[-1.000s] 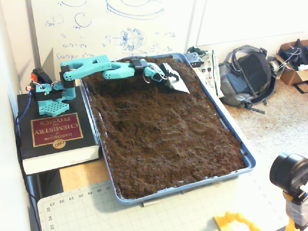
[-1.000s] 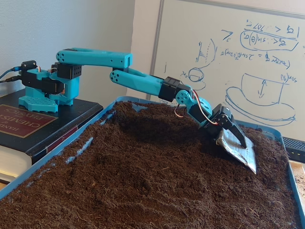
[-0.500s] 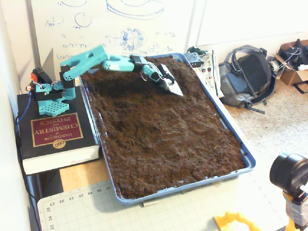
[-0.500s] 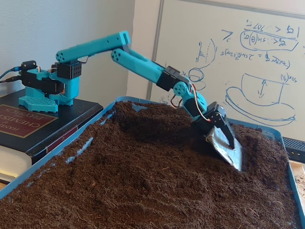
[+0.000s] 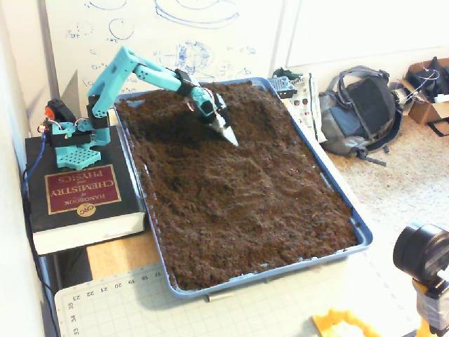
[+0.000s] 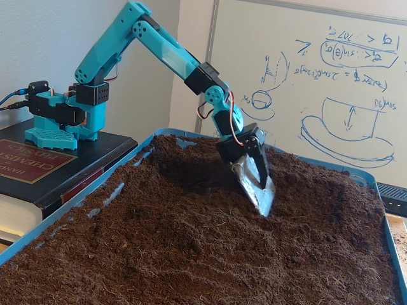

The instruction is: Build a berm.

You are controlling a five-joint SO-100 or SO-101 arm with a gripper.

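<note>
A blue tray is filled with loose dark brown soil. The soil rises into a low, uneven ridge, the berm, along the tray's far end; it also shows in a fixed view behind and beside the tool. My teal arm reaches from the tray's far left corner. My black gripper is shut on a silvery metal scoop. The scoop's tip touches the soil just in front of the ridge. In the other fixed view the gripper holds the scoop blade-down in the soil.
The arm's base stands on a thick black book left of the tray. A grey backpack lies on the floor at right. A camera and a cutting mat are at the front. A whiteboard stands behind.
</note>
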